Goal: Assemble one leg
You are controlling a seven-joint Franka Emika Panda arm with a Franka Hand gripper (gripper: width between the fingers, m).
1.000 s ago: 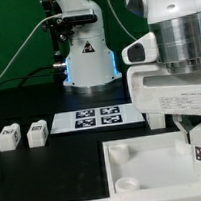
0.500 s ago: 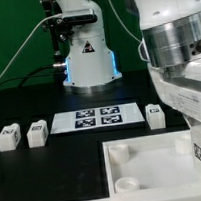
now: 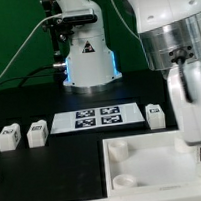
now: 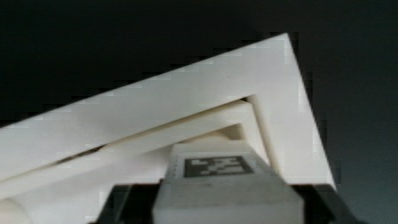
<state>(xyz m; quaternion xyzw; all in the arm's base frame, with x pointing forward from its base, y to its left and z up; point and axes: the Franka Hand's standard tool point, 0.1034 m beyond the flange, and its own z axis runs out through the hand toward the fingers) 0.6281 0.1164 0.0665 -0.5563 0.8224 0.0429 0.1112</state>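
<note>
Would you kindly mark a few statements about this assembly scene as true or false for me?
1. The claw holds a tagged leg over a corner of the tray. True.
2. Two loose legs sit together on the table toward the exterior view's left. True.
3. The marker board lies inside the tray. False: it lies flat on the black table behind the tray.
4. No leg stands near the marker board's end on the exterior view's right. False: one leg stands there.
5. The claw is empty. False: the wrist view shows the tagged leg between its fingers.
</note>
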